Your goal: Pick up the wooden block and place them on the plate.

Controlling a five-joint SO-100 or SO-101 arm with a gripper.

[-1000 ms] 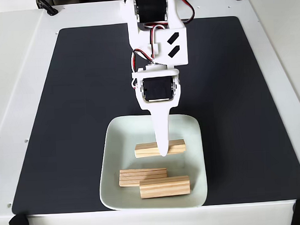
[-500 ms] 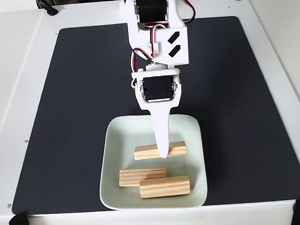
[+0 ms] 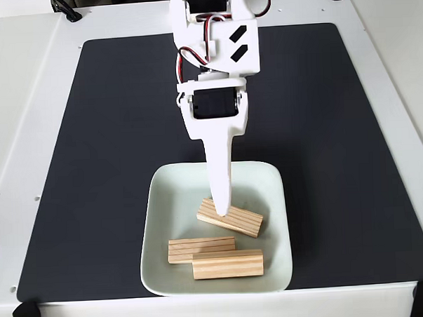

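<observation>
Over the plate (image 3: 157, 203), a tilted wooden block (image 3: 239, 222) is met by the gripper (image 3: 221, 208), jaw state indiscernible; release and withdrawal are judged next.

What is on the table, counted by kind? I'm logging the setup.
Light pine wooden blocks: 3, all inside the plate
Pale mint-white square plate: 1
Black rectangular mat: 1
White two-finger gripper: 1
Total: 6
</observation>
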